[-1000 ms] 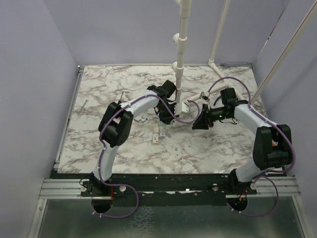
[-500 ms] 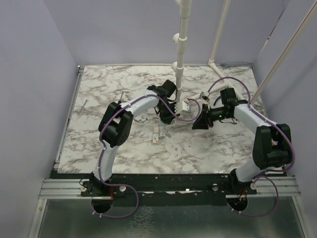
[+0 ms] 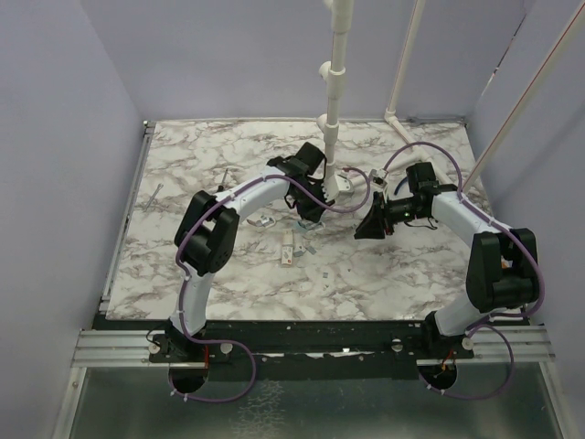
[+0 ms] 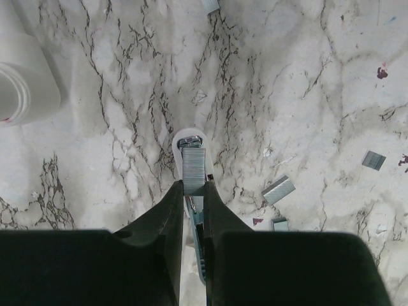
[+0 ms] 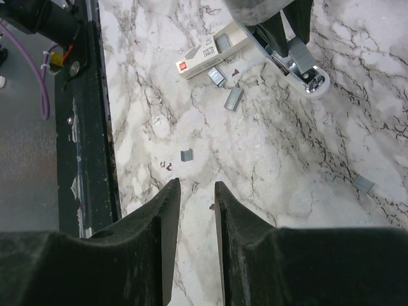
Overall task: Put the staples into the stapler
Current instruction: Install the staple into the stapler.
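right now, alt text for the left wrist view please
The left gripper is shut on a ribbed silvery-grey strip of staples, held over the small white stapler. Below is a marbled white table with loose grey staple clips scattered.

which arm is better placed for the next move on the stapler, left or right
Left, probably. The left gripper is shut on the staples, holding them over the stapler's open channel. The right gripper is open and empty, with the stapler ahead in its wrist view.
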{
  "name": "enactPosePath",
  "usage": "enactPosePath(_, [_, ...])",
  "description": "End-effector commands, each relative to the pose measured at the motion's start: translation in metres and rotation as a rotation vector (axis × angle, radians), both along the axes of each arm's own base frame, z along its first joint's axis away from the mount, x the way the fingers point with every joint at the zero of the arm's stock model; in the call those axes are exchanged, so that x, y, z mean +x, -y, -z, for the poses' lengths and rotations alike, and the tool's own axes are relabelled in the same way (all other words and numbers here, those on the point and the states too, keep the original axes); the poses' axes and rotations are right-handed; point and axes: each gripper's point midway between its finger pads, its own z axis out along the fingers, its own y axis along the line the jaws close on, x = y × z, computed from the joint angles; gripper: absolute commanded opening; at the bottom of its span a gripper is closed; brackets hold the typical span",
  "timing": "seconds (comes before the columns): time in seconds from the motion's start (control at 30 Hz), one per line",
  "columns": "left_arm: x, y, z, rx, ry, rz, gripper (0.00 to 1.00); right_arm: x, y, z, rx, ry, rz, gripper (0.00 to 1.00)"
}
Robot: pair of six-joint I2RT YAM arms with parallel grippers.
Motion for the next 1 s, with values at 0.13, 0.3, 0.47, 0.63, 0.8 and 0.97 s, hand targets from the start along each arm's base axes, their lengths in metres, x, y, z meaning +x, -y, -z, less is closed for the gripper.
enactPosePath(0.13, [0.000,-0.009,-0.004,0.049,-0.006,-0.131,0.00,0.003,-0.001,-0.004,0.014,0.002,-0.011,0.32])
enactPosePath(0.3, [-0.001,-0.009,-0.002,0.071,-0.003,-0.141,0.00,0.002,-0.001,-0.004,0.013,-0.001,-0.012,0.32])
enactPosePath(0.47, [-0.005,-0.008,0.002,0.100,0.002,-0.124,0.00,0.002,0.000,-0.005,0.013,0.004,-0.013,0.32])
enactPosePath(0.63, [-0.006,-0.009,0.006,0.124,0.000,-0.125,0.00,0.002,0.000,-0.005,0.014,0.004,-0.013,0.32])
enactPosePath(0.8, [-0.004,-0.010,0.009,0.139,-0.001,-0.132,0.00,0.002,0.000,-0.005,0.013,0.007,-0.014,0.32])
enactPosePath(0.97, [-0.003,-0.010,0.010,0.146,0.000,-0.133,0.00,0.002,0.000,-0.005,0.013,0.008,-0.015,0.32])
